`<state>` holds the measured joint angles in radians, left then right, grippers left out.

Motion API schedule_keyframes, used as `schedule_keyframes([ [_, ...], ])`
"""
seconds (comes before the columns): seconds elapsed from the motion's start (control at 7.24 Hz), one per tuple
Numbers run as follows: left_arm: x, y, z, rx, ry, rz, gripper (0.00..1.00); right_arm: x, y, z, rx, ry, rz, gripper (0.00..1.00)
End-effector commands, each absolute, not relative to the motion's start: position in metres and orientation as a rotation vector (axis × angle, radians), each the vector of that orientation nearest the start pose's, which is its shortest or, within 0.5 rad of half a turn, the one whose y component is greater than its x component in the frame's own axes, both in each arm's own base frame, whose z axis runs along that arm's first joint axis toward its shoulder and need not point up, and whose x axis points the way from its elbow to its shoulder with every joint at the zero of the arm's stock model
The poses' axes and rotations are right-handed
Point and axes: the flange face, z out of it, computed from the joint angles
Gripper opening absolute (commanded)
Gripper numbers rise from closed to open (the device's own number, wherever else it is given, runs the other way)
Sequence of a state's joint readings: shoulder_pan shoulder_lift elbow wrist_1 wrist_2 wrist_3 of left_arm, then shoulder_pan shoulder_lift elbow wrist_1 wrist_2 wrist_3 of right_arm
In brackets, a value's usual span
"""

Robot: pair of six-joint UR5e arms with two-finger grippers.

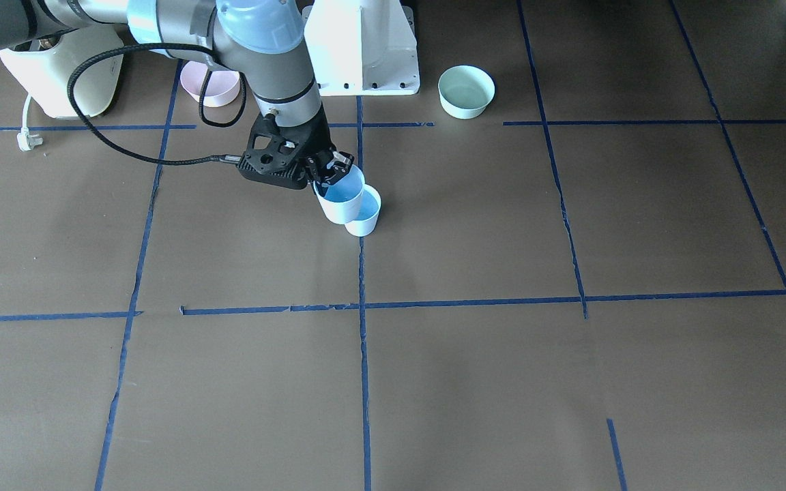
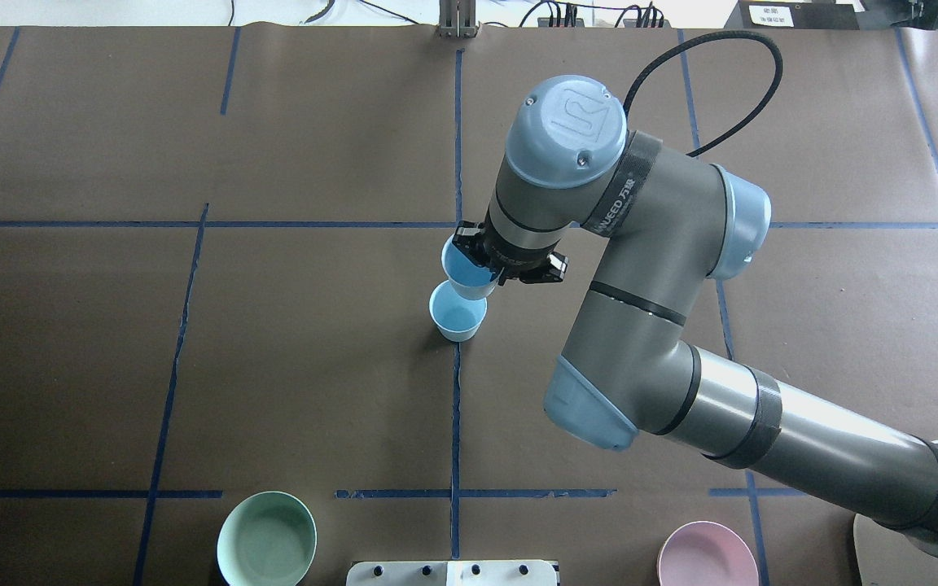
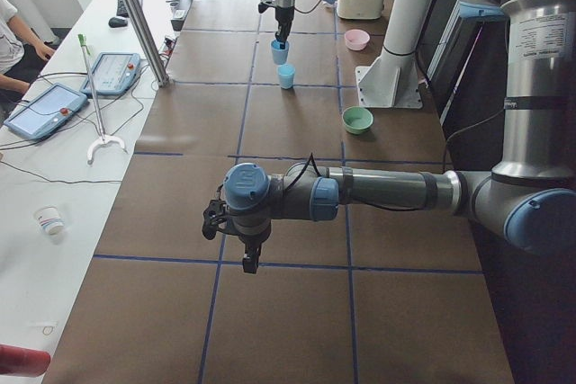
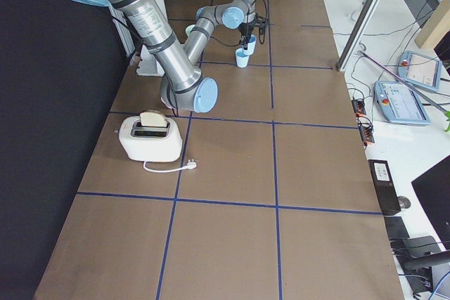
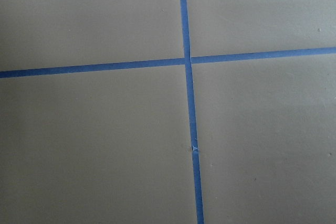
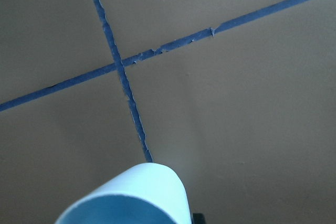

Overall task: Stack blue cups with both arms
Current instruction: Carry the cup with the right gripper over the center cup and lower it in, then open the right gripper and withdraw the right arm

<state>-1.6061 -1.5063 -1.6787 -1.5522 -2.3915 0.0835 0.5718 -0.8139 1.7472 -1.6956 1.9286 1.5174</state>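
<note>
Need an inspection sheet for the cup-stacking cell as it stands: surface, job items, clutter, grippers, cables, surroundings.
Surface: brown table cover with a blue tape grid, frayed in places.
Job's things: pale blue plastic cup gripped at its rim and lifted; second blue cup upright on the table beside it; not nested.
Clutter: pink bowl, mint green bowl, cream toaster.
Grippers: right gripper shut on the lifted cup; left gripper over bare table, state cannot be told.
Cables: black cable looping off the right wrist; toaster's white plug lying loose.
Surroundings: control tablets on the side desk; person at its edge.

held blue cup, cropped (bottom edge)
</note>
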Motion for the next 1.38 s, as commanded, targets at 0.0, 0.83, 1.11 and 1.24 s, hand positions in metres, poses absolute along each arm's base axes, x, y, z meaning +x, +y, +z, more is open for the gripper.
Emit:
schedule_keyframes([
  [0.0,-0.077,-0.463,0.634,0.074,0.818,0.057,1.0,-0.519,-0.427,0.145,-0.083,-0.865,0.341,0.0],
  [0.83,-0.072,-0.464,0.636,0.064,0.817,0.064,1.0,-0.485,-0.458,0.146,-0.051,-0.888,0.273,1.0],
  [1.11,-0.07,-0.463,0.64,0.022,0.82,0.018,1.0,-0.355,-0.551,0.225,-0.05,-0.893,0.137,1.0],
  [1.24,-0.065,-0.462,0.641,0.012,0.819,0.029,1.0,-0.271,-0.585,0.292,-0.001,-0.87,0.04,1.0],
])
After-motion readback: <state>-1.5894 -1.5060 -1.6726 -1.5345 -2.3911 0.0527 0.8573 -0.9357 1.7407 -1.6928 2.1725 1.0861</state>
